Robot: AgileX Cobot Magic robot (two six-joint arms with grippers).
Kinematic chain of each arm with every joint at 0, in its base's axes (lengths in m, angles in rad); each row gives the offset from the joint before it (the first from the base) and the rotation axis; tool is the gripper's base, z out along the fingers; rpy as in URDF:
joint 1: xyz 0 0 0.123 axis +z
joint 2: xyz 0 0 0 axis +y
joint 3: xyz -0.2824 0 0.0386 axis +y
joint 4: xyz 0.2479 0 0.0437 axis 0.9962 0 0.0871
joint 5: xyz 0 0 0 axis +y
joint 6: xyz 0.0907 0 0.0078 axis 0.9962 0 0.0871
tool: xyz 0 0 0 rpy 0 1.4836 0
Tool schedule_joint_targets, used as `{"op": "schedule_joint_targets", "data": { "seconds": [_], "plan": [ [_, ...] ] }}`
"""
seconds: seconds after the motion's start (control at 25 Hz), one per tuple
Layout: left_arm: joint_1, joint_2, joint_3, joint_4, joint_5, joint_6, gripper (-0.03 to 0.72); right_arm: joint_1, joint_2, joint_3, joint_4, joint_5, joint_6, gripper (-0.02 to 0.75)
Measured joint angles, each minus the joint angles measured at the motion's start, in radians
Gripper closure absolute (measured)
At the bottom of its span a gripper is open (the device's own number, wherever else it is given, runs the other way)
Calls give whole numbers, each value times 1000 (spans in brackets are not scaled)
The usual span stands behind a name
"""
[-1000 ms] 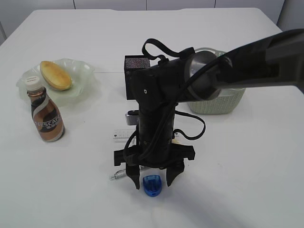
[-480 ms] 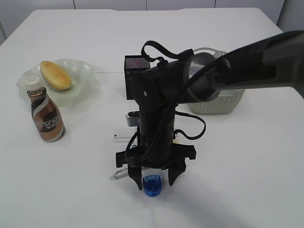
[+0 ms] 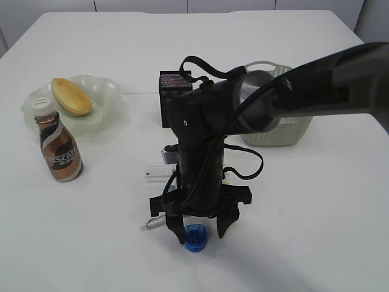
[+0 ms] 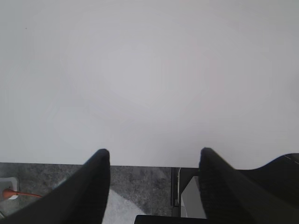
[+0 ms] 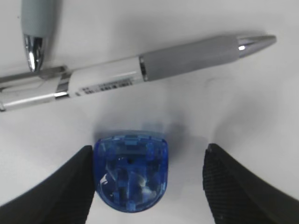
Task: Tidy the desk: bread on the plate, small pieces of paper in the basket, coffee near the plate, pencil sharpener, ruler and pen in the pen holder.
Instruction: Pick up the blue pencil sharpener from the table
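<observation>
The right gripper (image 3: 199,230) points straight down near the front edge of the bench (image 3: 316,231), its jaws standing apart with the blue pencil sharpener (image 3: 194,237) between them. In the right wrist view the sharpener (image 5: 131,170) lies close to the left-hand finger, perhaps touching it, and clear of the other; nothing is clamped yet. Just beyond the sharpener lies the pen (image 5: 135,72), white-barrelled with a grey grip and a metal tip, close to the sharpener but apart from it. A second grey pen-like end (image 5: 38,25) shows at the top corner of that view.

The step in hand looks like picking up the pencil sharpener. The next move calls for closing the jaws squarely on its sides, with the tips low enough to catch the small body, and without nudging the pen beside it. Then it has to be lifted and carried back to the pen holder (image 3: 172,97), the black mesh box partly hidden behind the arm toward the middle of the bench.

The ruler (image 3: 159,172) lies flat just behind the arm's left side, so it and the pen are not yet put away. The basket (image 3: 285,131) sits right of the pen holder, mostly hidden by the arm. Toward the left edge, the bread (image 3: 71,96) already rests on the plate (image 3: 106,91), and the coffee (image 3: 58,147) stands just in front of it.

The left gripper (image 4: 154,161) hangs over the bare bench edge, jaws apart and holding nothing.
</observation>
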Motion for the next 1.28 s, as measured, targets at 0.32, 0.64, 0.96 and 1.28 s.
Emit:
{"op": "schedule_joint_targets", "data": {
  "seconds": [0.32, 0.64, 0.96, 1.28],
  "plan": [
    [0, 0, 0, 0, 0, 0, 245, 0, 0, 0, -7, 0, 0, 214],
    [0, 0, 0, 0, 0, 0, 245, 0, 0, 0, -10, -2, -2, 214],
    [0, 0, 0, 0, 0, 0, 245, 0, 5, 0, -6, -2, -2, 214],
    [0, 0, 0, 0, 0, 0, 246, 0, 16, -2, 12, 0, -2, 214]
  ]
}}
